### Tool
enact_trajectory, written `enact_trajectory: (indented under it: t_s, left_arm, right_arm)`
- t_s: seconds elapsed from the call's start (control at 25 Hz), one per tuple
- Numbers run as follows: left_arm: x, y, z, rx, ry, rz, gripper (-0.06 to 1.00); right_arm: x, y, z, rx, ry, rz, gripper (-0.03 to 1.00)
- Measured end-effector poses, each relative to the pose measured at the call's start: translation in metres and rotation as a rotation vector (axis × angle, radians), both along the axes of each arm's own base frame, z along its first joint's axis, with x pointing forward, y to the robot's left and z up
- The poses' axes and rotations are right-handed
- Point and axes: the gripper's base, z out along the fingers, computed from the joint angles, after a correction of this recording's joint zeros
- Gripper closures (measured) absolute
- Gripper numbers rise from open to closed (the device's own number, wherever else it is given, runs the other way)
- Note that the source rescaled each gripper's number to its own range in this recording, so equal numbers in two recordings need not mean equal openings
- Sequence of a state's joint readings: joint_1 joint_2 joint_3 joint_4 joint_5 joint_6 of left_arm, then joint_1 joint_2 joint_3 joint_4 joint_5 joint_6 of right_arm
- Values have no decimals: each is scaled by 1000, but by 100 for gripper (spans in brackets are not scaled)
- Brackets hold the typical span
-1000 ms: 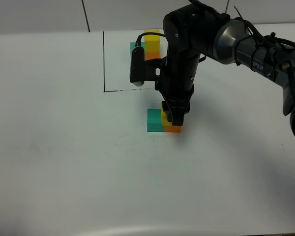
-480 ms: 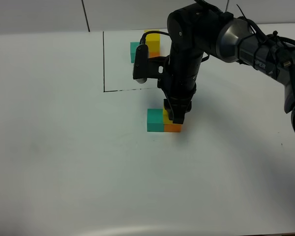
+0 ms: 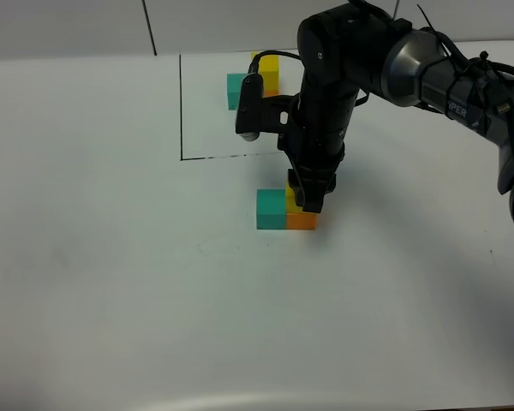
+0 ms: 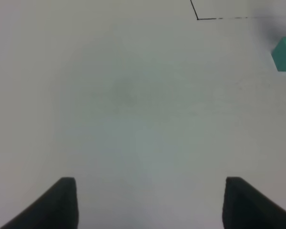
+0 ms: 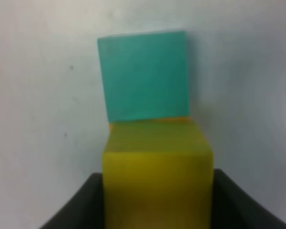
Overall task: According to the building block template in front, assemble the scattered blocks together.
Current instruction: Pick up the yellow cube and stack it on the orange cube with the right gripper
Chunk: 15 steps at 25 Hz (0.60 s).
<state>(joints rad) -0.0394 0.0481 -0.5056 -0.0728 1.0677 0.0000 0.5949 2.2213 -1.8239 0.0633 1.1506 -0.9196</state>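
At frame center, the right gripper [image 3: 309, 199] clamps the yellow cube [image 5: 157, 183] atop the orange cube [image 3: 302, 222] beside the teal cube [image 3: 271, 209]; releasing off-center could likely topple it.

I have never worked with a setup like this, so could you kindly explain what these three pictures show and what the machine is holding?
This is a two-armed robot at a white table. One picture comes from a camera mounted high above; the other two come from cameras on each arm's wrist. In the overhead view, the right gripper stands over three loose cubes: a teal cube beside an orange cube, with a yellow cube on top of the orange one. The right wrist view shows the dark fingers on either side of the yellow cube; whether they still squeeze it is unclear. Behind, inside a drawn black outline, sits the template being copied. The left gripper is open above bare table.
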Motion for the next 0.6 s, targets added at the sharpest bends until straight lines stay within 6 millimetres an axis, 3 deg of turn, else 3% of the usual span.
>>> enact_trajectory:
  t_s: [0.6]
  left_arm:
    - [0, 0, 0, 0, 0, 0, 55]
  right_arm:
    - [0, 0, 0, -5, 9, 45, 95]
